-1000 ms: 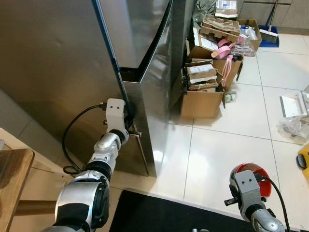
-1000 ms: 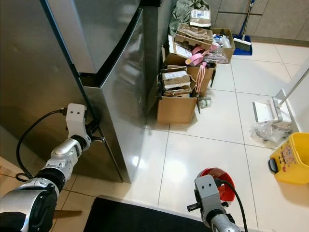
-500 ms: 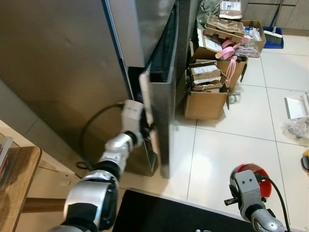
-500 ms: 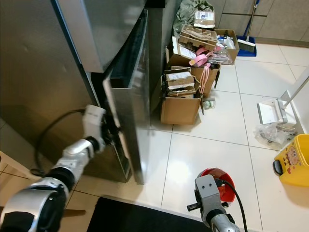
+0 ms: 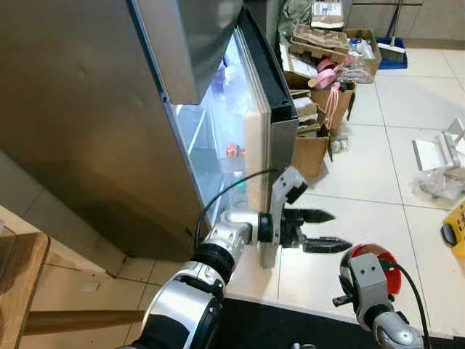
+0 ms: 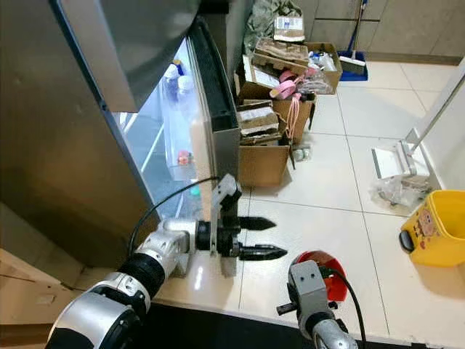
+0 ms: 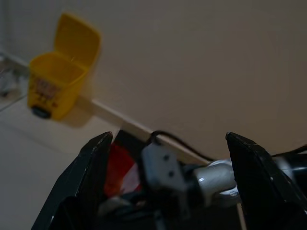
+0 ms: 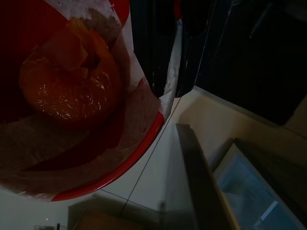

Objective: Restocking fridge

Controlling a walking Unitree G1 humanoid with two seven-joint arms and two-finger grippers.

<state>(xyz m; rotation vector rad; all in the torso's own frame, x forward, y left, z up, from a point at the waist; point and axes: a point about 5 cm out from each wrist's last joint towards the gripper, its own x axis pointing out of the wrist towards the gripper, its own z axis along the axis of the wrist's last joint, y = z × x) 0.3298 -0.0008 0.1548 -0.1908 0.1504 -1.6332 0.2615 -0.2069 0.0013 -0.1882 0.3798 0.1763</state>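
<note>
The steel fridge door (image 5: 270,123) stands swung open, showing a lit interior with bottles (image 6: 178,80) and small items on a shelf (image 5: 231,150). My left gripper (image 5: 338,231) is open, just past the door's lower edge, with its fingers (image 7: 91,167) pointing out over the tiled floor and nothing between them. Low at the right, my right gripper (image 8: 171,93) is shut on the rim of a red bowl (image 5: 379,259). The bowl (image 8: 72,158) is lined with paper and holds an orange food item (image 8: 67,86).
Open cardboard boxes (image 5: 320,80) full of clutter stand on the floor just beyond the door. A yellow bin (image 6: 432,233) and a plastic bag with a white rack (image 6: 396,182) sit at the right. A black mat (image 5: 276,327) lies at my feet, and a wooden table (image 5: 14,283) is at the left.
The fridge door has swung from nearly shut to wide open. My left gripper has come off the door's edge and now reaches out to the right, open. The right arm has hardly moved.
</note>
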